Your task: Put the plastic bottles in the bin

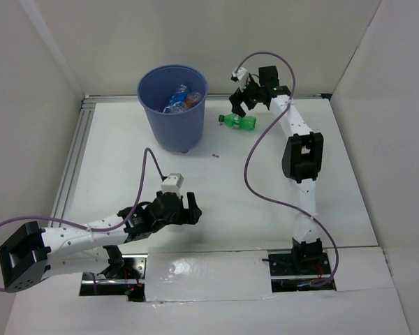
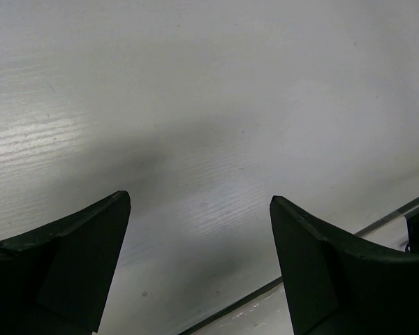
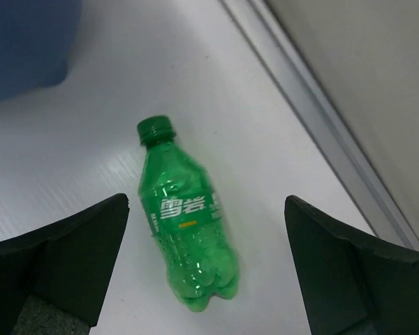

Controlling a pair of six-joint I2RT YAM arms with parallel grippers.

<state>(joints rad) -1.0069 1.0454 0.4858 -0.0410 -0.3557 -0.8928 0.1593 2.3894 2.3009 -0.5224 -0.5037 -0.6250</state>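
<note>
Top external view is showing the blue bin (image 1: 169, 129) standing upright at the back of the white table (image 1: 223, 188), a bit left of centre, with several plastic bottles (image 1: 181, 98) lying jumbled inside it, among them clear ones with blue labels and something orange; their exact count is hard to tell. Just right of the bin and apart from it, the green bottle (image 1: 239, 122) is lying on its side on the table, its cap pointing toward the bin. The right gripper (image 1: 239, 105) is hovering over that bottle, and in the right wrist view its two dark fingers (image 3: 70, 251) are standing wide apart on either side of the bottle, not touching it and gripping nothing. An aluminium rail (image 3: 321, 125) is running along the table edge beside the bottle. The left gripper (image 1: 193, 210) is hanging low near the table's front, well apart from the bin, its jaws spread wide over bare table and carrying nothing.
</note>
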